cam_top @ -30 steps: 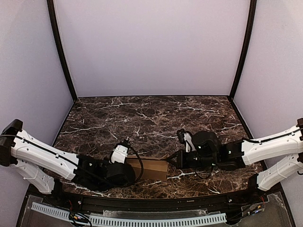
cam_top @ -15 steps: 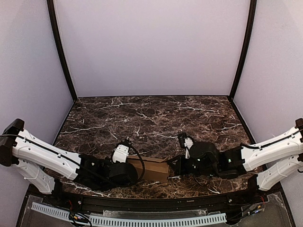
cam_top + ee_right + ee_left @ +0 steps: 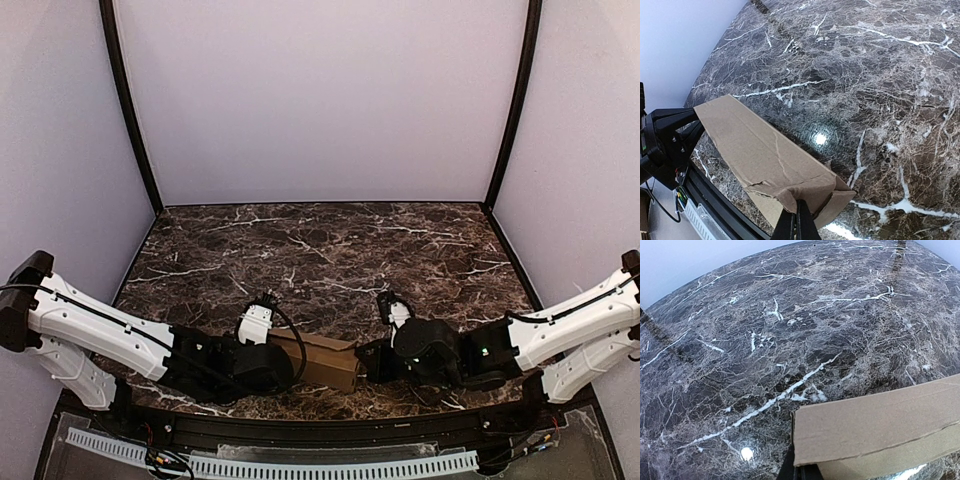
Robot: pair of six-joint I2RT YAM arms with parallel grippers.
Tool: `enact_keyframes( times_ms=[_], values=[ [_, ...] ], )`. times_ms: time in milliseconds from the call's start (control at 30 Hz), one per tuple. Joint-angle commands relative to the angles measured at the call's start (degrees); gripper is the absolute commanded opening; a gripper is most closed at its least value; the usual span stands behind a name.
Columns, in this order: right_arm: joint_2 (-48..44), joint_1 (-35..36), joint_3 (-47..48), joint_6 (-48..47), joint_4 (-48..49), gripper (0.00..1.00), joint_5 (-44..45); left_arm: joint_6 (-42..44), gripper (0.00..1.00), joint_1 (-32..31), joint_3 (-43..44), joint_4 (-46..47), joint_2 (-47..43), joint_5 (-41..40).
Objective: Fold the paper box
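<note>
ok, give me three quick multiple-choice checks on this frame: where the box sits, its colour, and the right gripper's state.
1. Where is the paper box on the table?
A) in the far back corner
B) at the near edge, between the two arms
C) against the left wall

2. What colour is the box?
A) white
B) blue
C) brown

3. How does the right gripper stand?
A) shut, at the box's crumpled end
B) wide open, high above the box
C) out of every view

Answers:
1 B: the top view shows it lying at the near edge, with the left gripper at one end and the right gripper at the other.
2 C: it is plain brown cardboard in all three views.
3 A: the right wrist view shows the fingers together at the end flap.
</note>
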Motion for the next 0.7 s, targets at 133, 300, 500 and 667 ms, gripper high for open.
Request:
enact_keyframes(
  times_ms=[133,300,500,667],
  values=[
    [3.83,3.94,-0.29,5.05,-11.66,0.0,-2.25,-2.23,0.0,-0.91,0.56,0.13,1.43,6.3],
    [5.63,5.05,0.25,6.93,-13.17,0.0,-2.18,-2.99,0.0,-0.93,0.51,-0.42,1.5,6.1],
    [7.05,6.31,1.63,10.28,-18.43,0.0,-0.76,-3.62,0.0,-0.93,0.43,-0.52,1.47,6.01],
    [9.05,7.7,3.26,11.69,-21.15,0.0,-0.18,-4.07,0.0,-0.93,0.34,-0.58,1.49,6.07]
  ],
)
